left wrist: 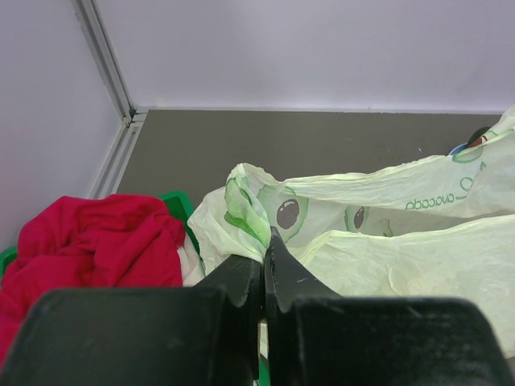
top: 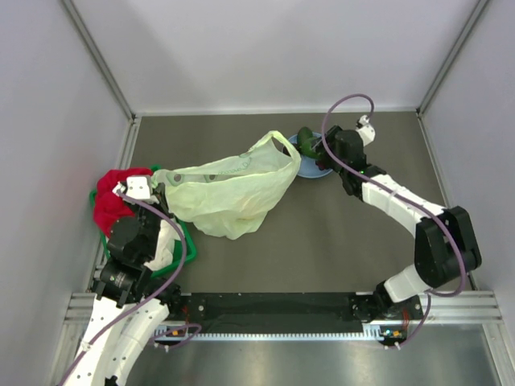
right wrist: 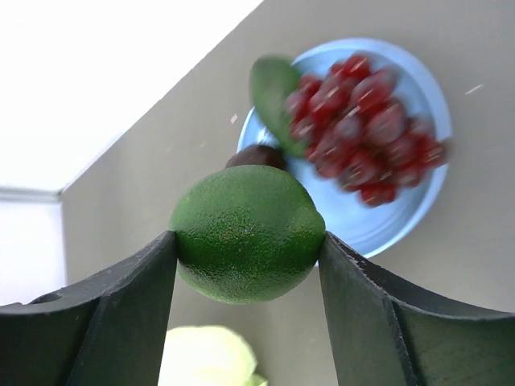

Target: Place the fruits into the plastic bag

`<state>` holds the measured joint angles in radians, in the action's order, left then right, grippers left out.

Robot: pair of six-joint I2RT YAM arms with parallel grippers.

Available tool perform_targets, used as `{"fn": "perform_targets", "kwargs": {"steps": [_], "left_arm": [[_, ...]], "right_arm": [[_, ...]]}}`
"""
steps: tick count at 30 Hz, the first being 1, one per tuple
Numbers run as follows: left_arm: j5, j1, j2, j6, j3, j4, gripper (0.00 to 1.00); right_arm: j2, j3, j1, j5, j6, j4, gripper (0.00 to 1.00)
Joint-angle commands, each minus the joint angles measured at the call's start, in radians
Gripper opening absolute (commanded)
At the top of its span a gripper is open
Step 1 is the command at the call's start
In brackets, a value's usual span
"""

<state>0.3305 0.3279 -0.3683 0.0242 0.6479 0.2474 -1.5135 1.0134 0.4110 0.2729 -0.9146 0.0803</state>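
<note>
L gripper (left wrist: 264, 259): jaws pinched tight on a fold at the edge of the plastic bag (top: 233, 193), on the L side of the table. From there the bag stretches to the R across the dark table (top: 338, 241), pale yellow-green and crinkly, with avocado cartoons printed on it. One loop handle (top: 278, 149) reaches up to the blue plate (top: 310, 170).

R gripper (right wrist: 249, 240): clamped on a round green fruit (right wrist: 245, 213) with pebbly skin, one finger on each side of it. In the wrist cam the fruit sits in front of the plate's near rim; can't tell if it touches anything below.

On the plate I see the red grape bunch (right wrist: 362, 121), blurred, filling most of it. A small dark fruit (right wrist: 256, 156) sits at the plate's edge, just behind the held fruit, and a long green piece (right wrist: 272, 88) lies beside the grapes. A bit of the bag shows at the bottom of that view.

Beside the L gripper: red cloth (left wrist: 88, 241) piled in a green tray (top: 190, 241), with white cloth (top: 166, 241) next to it.
</note>
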Motion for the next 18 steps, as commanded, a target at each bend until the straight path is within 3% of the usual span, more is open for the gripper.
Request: {"fn": "perform_targets", "kwargs": {"steps": [1,9,18], "left_arm": [[-0.025,-0.004,0.009,0.002,-0.002,-0.046,0.00],[-0.038,-0.004,0.000,-0.003,-0.002,-0.048,0.00],[-0.041,-0.004,-0.011,0.000,-0.002,-0.050,0.00]], "right_arm": [[0.116,-0.002,-0.040,0.081,0.086,-0.023,0.48],[0.300,-0.007,-0.044,0.164,0.178,-0.059,0.48],[0.415,0.028,0.011,0.103,0.249,-0.054,0.45]]}}
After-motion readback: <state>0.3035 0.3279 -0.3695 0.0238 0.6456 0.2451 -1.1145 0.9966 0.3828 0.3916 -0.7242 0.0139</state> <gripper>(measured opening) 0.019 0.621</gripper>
